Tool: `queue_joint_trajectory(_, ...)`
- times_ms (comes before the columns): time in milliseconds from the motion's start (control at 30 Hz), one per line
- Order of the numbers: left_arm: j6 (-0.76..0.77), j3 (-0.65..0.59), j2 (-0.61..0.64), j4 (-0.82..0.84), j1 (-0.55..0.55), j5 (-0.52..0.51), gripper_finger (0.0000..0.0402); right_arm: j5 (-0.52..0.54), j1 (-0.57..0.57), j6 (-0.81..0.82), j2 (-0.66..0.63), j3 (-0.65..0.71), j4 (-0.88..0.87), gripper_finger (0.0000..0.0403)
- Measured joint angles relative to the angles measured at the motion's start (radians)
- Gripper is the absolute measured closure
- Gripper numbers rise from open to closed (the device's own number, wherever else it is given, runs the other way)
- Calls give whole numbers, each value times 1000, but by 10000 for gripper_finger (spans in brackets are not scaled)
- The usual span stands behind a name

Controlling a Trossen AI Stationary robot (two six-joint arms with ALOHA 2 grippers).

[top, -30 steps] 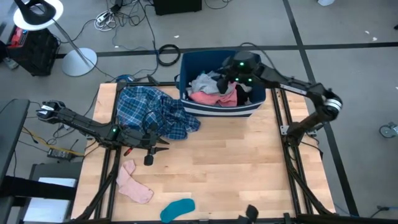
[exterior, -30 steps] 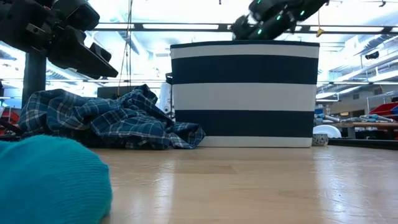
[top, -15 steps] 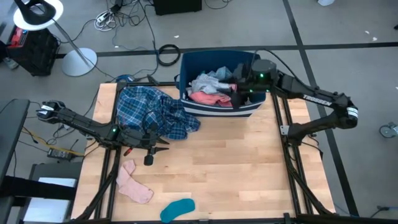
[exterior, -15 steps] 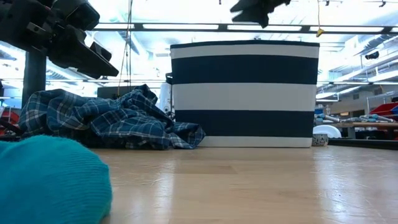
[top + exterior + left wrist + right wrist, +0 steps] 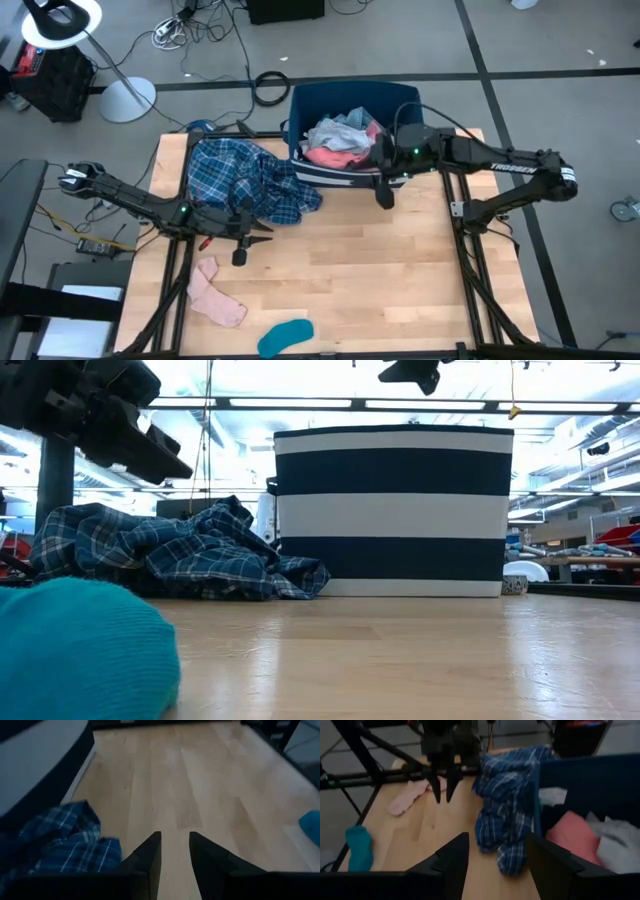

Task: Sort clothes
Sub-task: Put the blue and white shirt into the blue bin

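Observation:
A blue plaid shirt (image 5: pixel 245 175) lies heaped on the table's far left, beside the dark blue striped bin (image 5: pixel 405 95). Pink (image 5: pixel 335 157) and grey-white (image 5: pixel 335 130) pieces lie in the bin. A pink sock (image 5: pixel 215 295) and a teal sock (image 5: pixel 285 335) lie on the table near its front edge. My left gripper (image 5: pixel 265 232) hovers just near of the shirt, slightly open and empty. My right gripper (image 5: pixel 385 192) hangs over the bin's near wall, open and empty (image 5: pixel 495 852).
The bin (image 5: pixel 395 510) stands at the far middle of the table. Bare wood (image 5: pixel 370 270) spreads across the middle and right. Metal frame rails (image 5: pixel 465 240) run along both sides. A lamp stand and cables lie on the floor beyond the far edge.
My right gripper has risen out of the bin and gone toward the table's near edge, from over the bin's far right part to over its near wall. The clothes lie as before.

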State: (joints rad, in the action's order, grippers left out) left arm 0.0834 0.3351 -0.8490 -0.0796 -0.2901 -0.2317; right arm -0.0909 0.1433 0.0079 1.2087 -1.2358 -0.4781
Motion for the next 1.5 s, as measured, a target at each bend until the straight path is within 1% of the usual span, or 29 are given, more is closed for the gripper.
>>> queue_joint_trajectory(100, 1, 0, 0, -41, 0, 0, 296, 10, -26, 2, 0, 2, -20, 210)
queue_joint_trajectory(233, 1, 0, 0, -101, 0, 0, 296, 12, -60, -1, -12, 90, 71, 211)
queue_joint_trajectory(433, 1, 0, 0, -135, 0, -1, 296, 22, -82, 70, -51, 329, 321, 222)
queue_joint_trajectory(567, 8, 0, 0, -167, 0, -3, 296, 23, -106, 132, -75, 469, 528, 229)
queue_joint_trajectory(733, 50, 33, 0, -146, 0, -5, 296, 23, -150, 157, -86, 573, 701, 232)
queue_joint_trajectory(900, 52, 68, 0, -101, 0, -30, 296, 69, -166, 117, -85, 581, 713, 232)
queue_joint_trajectory(1033, 51, 72, 0, -101, 0, -32, 296, 88, -137, 80, -117, 583, 728, 232)
queue_joint_trajectory(1167, 52, 72, 0, -98, 0, -33, 296, 84, -108, 43, -198, 584, 748, 232)
queue_joint_trajectory(1333, 52, 72, 0, -97, 0, -51, 296, 85, -107, -2, -314, 584, 744, 231)
queue_joint_trajectory(1400, 52, 72, 0, -99, 0, -65, 296, 87, -123, 10, -353, 582, 733, 231)
queue_joint_trajectory(1500, 52, 72, 0, -89, 0, -74, 296, 92, -175, 40, -385, 582, 665, 231)
